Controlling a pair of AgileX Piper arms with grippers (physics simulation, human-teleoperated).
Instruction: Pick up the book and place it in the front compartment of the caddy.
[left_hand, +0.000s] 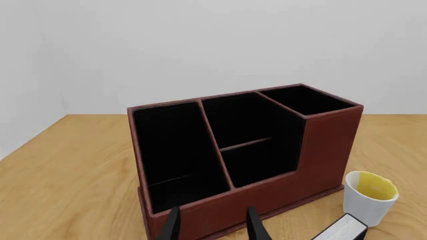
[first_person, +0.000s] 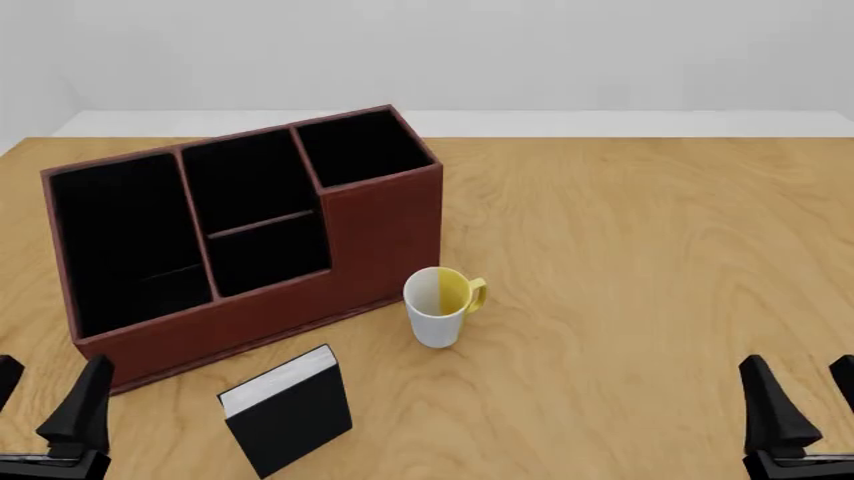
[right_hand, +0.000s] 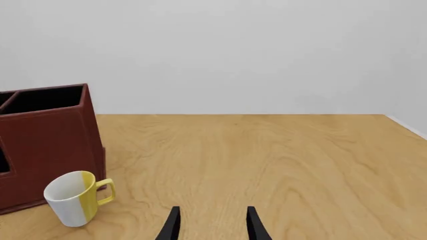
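Nearby, book (first_person: 286, 410) stands before caddy (first_person: 240, 240).

We see little of the robot beyond its two grippers. The left gripper (first_person: 47, 405) shows matte black fingers (first_person: 83, 400), each a flat blade tapering to a narrow tip above a chunkier black base. The right gripper (first_person: 801, 400) looks the same: black, wedge-shaped, unmarked. No cables, screws or lettering are visible to us.

A white mug (first_person: 438, 308) with a yellow inside stood upright before me on the wooden table (first_person: 641, 260), handle pointing right.
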